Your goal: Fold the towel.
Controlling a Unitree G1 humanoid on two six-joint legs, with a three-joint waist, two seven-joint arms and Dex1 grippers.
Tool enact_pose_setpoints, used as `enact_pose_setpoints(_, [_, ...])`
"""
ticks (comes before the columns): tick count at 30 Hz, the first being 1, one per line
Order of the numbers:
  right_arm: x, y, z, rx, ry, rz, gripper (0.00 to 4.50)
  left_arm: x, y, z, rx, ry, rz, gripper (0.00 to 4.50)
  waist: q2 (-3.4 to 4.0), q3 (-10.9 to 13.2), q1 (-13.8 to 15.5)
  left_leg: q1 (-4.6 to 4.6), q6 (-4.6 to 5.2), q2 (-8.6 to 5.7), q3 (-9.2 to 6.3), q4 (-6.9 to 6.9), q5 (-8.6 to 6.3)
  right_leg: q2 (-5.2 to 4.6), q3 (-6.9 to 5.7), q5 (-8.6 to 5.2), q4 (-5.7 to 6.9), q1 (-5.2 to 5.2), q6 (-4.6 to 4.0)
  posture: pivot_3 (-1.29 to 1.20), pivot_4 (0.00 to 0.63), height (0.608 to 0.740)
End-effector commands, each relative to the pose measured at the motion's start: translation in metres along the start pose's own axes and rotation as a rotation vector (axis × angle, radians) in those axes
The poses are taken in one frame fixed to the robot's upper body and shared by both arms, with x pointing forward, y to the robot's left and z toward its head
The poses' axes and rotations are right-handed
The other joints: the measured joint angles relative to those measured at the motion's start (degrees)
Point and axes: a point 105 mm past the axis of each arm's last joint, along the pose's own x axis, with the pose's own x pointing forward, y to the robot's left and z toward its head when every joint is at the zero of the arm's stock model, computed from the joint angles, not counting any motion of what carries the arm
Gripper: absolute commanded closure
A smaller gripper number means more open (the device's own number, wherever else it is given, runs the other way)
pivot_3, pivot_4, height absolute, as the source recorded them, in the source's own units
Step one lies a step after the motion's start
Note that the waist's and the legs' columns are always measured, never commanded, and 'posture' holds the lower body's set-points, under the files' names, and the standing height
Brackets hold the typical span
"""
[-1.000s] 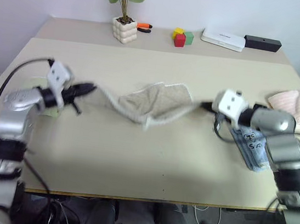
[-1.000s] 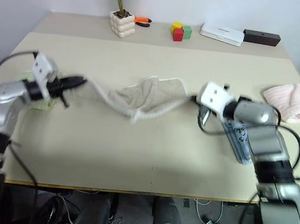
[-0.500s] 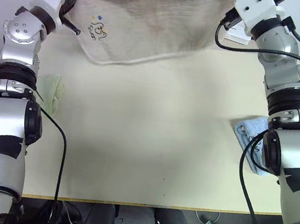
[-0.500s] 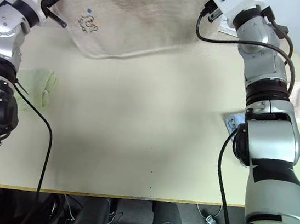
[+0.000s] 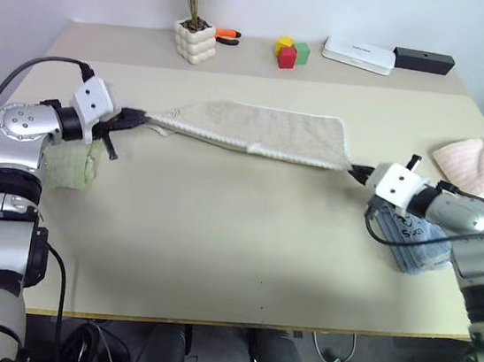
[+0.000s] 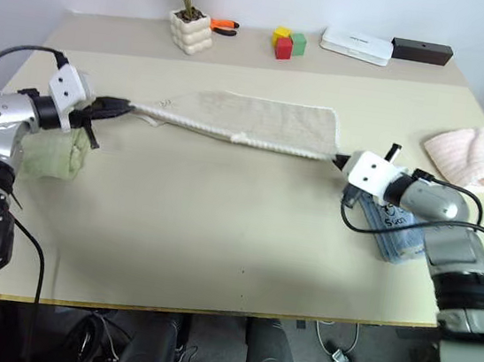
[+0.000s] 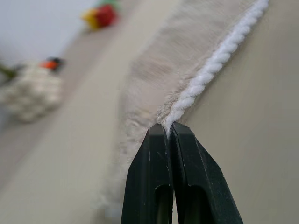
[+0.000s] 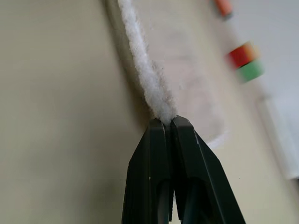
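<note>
Lowered from overhead since half a second ago, the left gripper point(image 5: 140, 117) and right gripper point(image 5: 357, 170) each pinch an end of the beige towel point(image 5: 262, 130), stretched flat between them over the table point(image 5: 217, 231). Both grippers point inward, from nine and three o'clock. Wrist views show black fingers point(image 7: 154, 163) clamping the white corded edging point(image 8: 149, 84).

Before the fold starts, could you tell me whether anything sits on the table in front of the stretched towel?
Nothing visible does. The towel hangs stretched between the left gripper and right gripper, and the table in front is bare.
</note>
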Motion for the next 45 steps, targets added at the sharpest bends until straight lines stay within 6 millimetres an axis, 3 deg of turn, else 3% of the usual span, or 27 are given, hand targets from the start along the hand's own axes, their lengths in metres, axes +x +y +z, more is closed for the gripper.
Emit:
enact_pose_setpoints(1, [-0.017,-0.006,0.013,0.001,-0.009,0.035,4.45,-0.014,-0.005,0.009,-0.011,-0.003,-0.072,4.50,0.00,0.0,0.0,0.02,0.00,0.00,0.00,0.03,0.00,0.01,0.01,0.00,0.07,0.00,0.00,0.00,0.150,0.740])
enact_pose_setpoints(5, [-0.027,0.021,0.014,0.073,0.022,0.188,4.45,-0.027,-0.038,0.003,-0.071,0.059,-0.236,4.50,0.00,0.0,0.1,0.06,0.00,0.03,0.00,0.08,0.00,0.03,0.04,-0.02,0.17,0.00,-0.02,0.00,0.150,0.740])
enact_pose_setpoints(9, [-0.038,0.039,0.015,0.126,0.047,0.285,4.45,-0.042,-0.057,-0.001,-0.113,0.111,-0.286,4.50,-0.02,0.0,0.3,0.03,0.02,0.03,-0.01,0.20,-0.02,0.02,0.03,-0.02,0.19,0.03,-0.02,0.00,0.150,0.740])
enact_pose_setpoints(19, [-0.077,0.084,0.014,0.333,0.147,0.527,4.45,-0.079,-0.087,-0.004,-0.189,0.202,-0.345,4.50,-0.02,0.0,1.4,-0.01,0.46,0.08,0.03,0.64,-0.28,0.06,0.03,-0.06,0.25,0.15,-0.07,0.00,0.150,0.740])
enact_pose_setpoints(23, [-0.085,0.090,0.013,0.362,0.172,0.530,4.45,-0.085,-0.096,-0.002,-0.213,0.205,-0.347,4.50,-0.04,0.0,1.6,-0.01,0.50,0.09,0.04,0.78,-0.31,0.06,0.02,-0.07,0.25,0.21,-0.08,0.00,0.150,0.740])
enact_pose_setpoints(28, [-0.086,0.078,0.003,0.304,0.189,0.440,4.45,-0.080,-0.099,0.008,-0.281,0.144,-0.298,4.50,-0.06,0.0,1.7,0.02,0.50,0.09,0.05,0.81,-0.32,0.05,0.01,-0.13,0.22,0.28,-0.16,0.00,0.150,0.740])
enact_pose_setpoints(30, [-0.078,0.062,-0.002,0.245,0.184,0.361,4.45,-0.072,-0.091,0.010,-0.269,0.118,-0.250,4.50,-0.06,0.0,1.6,0.04,0.50,0.09,0.06,0.82,-0.32,0.04,0.02,-0.11,0.22,0.31,-0.13,0.00,0.150,0.740])
enact_pose_setpoints(34, [-0.054,0.032,-0.006,0.167,0.134,0.218,4.45,-0.057,-0.065,0.013,-0.248,0.058,-0.143,4.50,-0.08,0.0,1.5,0.12,0.50,0.09,0.05,0.85,-0.31,0.09,0.01,-0.08,0.21,0.37,-0.07,0.00,0.150,0.740])
enact_pose_setpoints(42, [-0.008,-0.007,-0.010,0.039,0.086,0.081,4.45,-0.029,-0.027,0.000,-0.244,0.015,-0.021,4.50,-0.06,0.0,1.5,0.17,0.55,0.07,0.06,0.84,-0.34,0.08,0.01,-0.06,0.23,0.41,-0.06,0.00,0.150,0.740])
enact_pose_setpoints(45, [0.004,-0.015,-0.012,0.034,0.071,0.056,4.45,-0.018,-0.021,-0.003,-0.220,0.005,-0.007,4.50,-0.06,0.0,1.5,0.13,0.54,0.06,0.06,0.83,-0.34,0.07,0.01,-0.06,0.23,0.38,-0.05,0.00,0.150,0.740])
